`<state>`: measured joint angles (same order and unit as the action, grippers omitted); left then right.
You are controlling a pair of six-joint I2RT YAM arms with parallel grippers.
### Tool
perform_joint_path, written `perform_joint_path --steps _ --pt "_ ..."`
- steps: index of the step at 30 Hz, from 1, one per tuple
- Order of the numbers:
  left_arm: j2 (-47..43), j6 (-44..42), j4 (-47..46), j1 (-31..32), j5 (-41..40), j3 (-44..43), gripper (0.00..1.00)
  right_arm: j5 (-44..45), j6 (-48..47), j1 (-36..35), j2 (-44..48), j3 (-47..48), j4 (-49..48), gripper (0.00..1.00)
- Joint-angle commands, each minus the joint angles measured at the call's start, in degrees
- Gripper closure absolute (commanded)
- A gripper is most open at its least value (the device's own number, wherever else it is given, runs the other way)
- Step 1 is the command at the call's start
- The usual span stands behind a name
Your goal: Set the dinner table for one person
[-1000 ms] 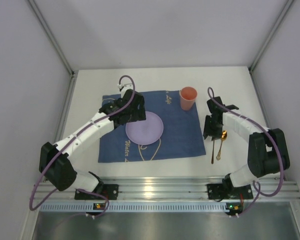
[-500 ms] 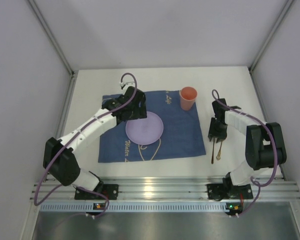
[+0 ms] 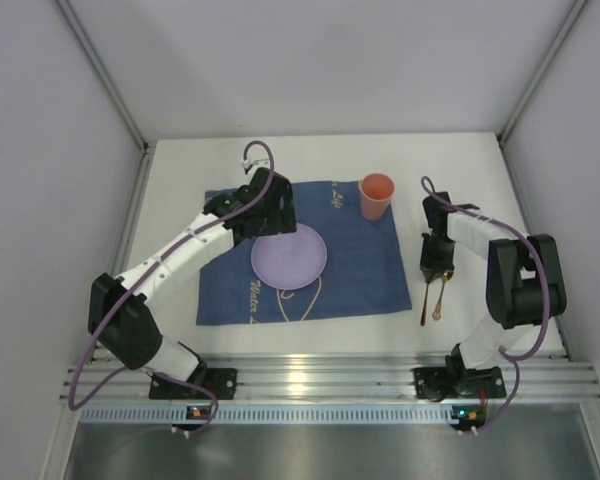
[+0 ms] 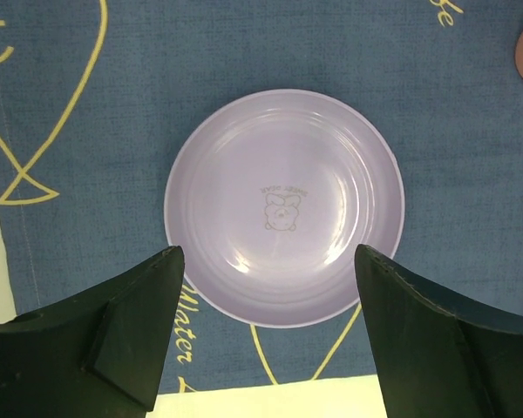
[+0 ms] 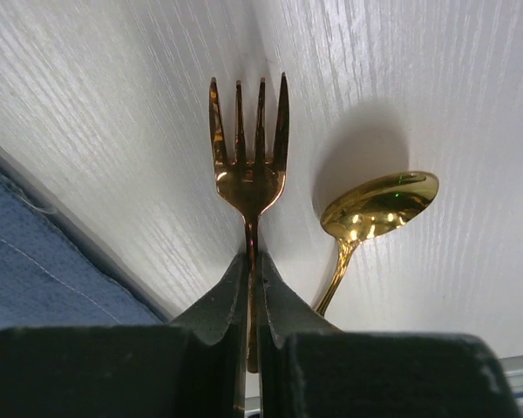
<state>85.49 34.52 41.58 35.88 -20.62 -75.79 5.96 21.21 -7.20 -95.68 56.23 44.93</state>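
The white dinner table (image 3: 175,175) carries a dark blue placemat (image 3: 355,270). A lilac plate (image 3: 289,256) lies in the middle of the placemat, and a salmon cup (image 3: 376,196) stands at its far right corner. My left gripper (image 3: 270,215) hovers open and empty over the plate (image 4: 285,207), with its jaws wide apart. A gold fork (image 5: 248,165) and a gold spoon (image 5: 379,209) lie side by side on the table, right of the placemat. My right gripper (image 5: 253,261) is shut on the fork's handle, close to the tabletop. In the top view it (image 3: 437,265) covers both their heads.
A ribbed silver rail (image 3: 310,380) runs along the near edge by the arm bases. Grey walls with metal posts (image 3: 110,90) enclose the table on three sides. The placemat edge (image 5: 44,261) lies just left of the fork.
My right gripper has lowered a little, onto the fork and spoon. My left gripper has barely moved above the plate's far-left rim.
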Motion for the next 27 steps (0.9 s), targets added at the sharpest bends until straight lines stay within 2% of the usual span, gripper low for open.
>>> perform_joint_path --steps 1,3,5,10,12,15,20,27 --pt "0.11 -2.17 -1.58 0.85 4.86 -2.70 0.16 1.25 0.58 0.52 -0.14 4.47 -2.33 1.00" --pt "-0.06 -5.85 -5.97 1.91 8.47 -3.48 0.16 0.73 1.98 0.52 2.94 10.10 1.46 1.00" --pt "0.90 -7.97 -8.78 3.75 13.49 -4.80 0.16 -1.73 3.56 0.44 3.92 21.43 7.35 1.00" --pt "6.60 -7.98 -13.01 7.09 24.56 -12.44 0.16 -2.53 4.10 -1.15 2.17 49.52 21.57 1.00" --pt "8.36 -7.19 -16.07 8.67 28.52 -15.26 0.16 -3.41 4.27 -1.24 2.51 55.71 24.67 1.00" --pt "10.56 -6.49 -18.29 10.43 32.13 -19.46 0.16 -5.51 4.98 -1.32 4.79 57.59 26.00 1.00" --pt "16.54 -6.66 -20.66 13.78 33.63 -26.59 0.16 -9.65 6.82 -1.32 10.32 53.64 26.44 1.00" --pt "21.81 -4.73 -25.05 15.36 39.51 -30.56 0.16 -11.40 7.18 -1.50 14.38 49.16 26.09 1.00"
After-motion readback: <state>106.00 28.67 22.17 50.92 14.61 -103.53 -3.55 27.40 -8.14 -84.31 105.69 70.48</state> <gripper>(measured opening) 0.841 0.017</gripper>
